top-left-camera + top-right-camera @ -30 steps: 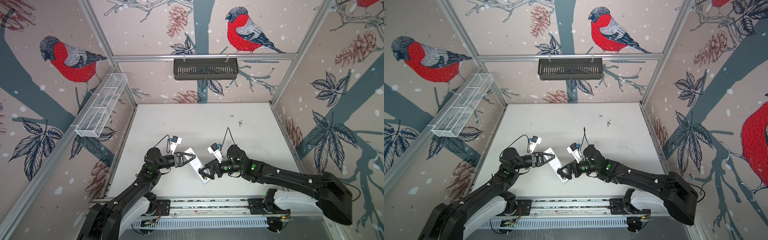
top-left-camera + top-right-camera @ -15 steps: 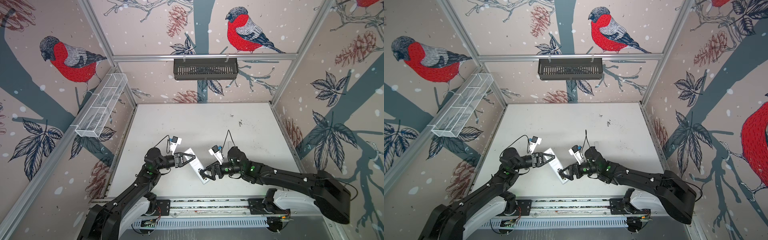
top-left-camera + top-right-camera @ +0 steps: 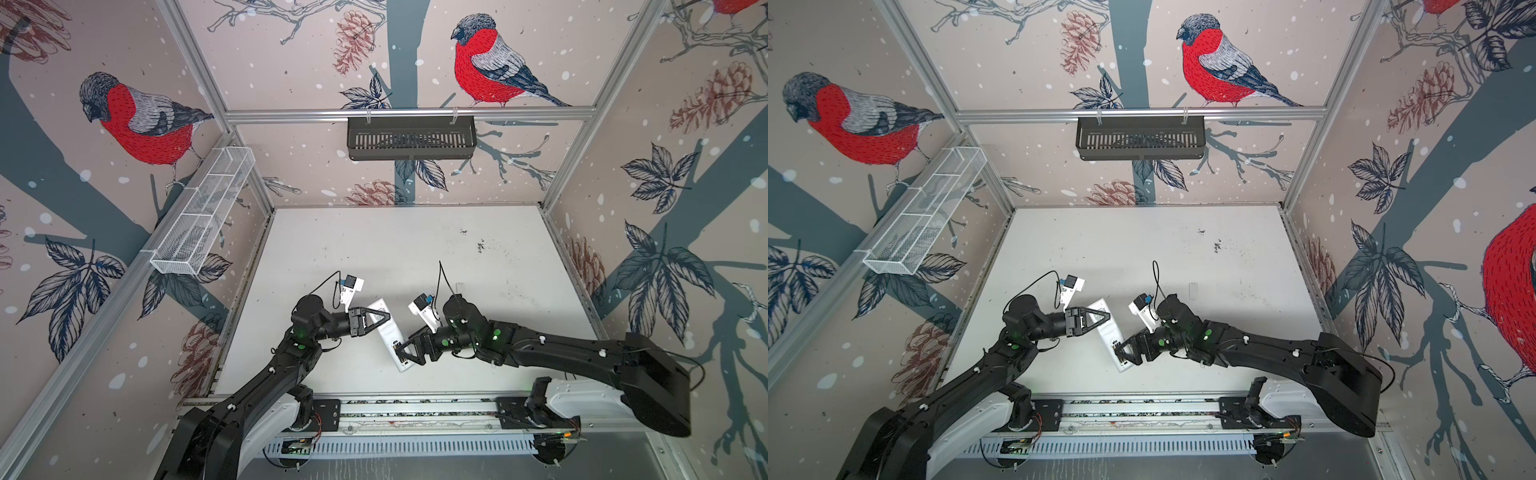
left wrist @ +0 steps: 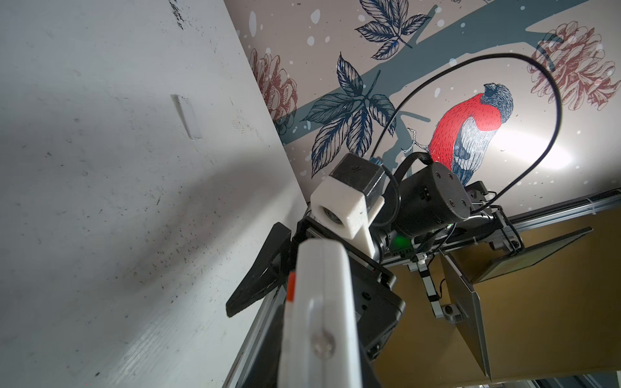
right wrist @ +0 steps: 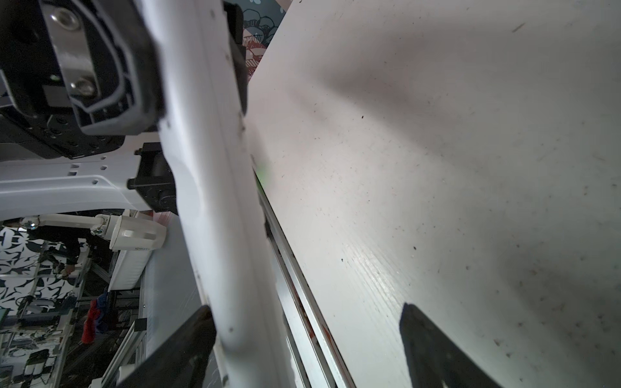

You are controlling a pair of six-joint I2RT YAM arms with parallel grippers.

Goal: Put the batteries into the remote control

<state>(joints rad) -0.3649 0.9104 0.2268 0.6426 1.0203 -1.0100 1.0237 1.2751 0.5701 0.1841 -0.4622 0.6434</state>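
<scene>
**Remote spans both arms, off-centre in the right fingers**

I have the left gripper (image 3: 386, 318) pinched shut on the far end of the remote (image 3: 390, 337). The remote seems to hang well clear of the surface (image 3: 374, 249). In both top views its long axis slants from that grip down toward the rail, and its near end sits at the right gripper (image 3: 408, 355).

The right fingers are wide and hold nothing. In the right wrist view the remote (image 5: 215, 201) runs hard beside one finger (image 5: 181, 342). The other finger (image 5: 433, 349) stands well apart, with bare surface showing in the gap. So the remote lies to one side of the opening, lengthwise along the reach of the fingers and not across them.

By my judgement the next move turns on that offset. The right arm is the free one and already at the near end. It needs a sideways shift across the remote's width before closing, or the far finger will sweep a long way and twist the remote in the left grip.

I cannot make out the batteries in any view. A small pale strip (image 3: 459, 286) lies flat on the surface beyond the right arm, and I cannot tell what it is
</scene>
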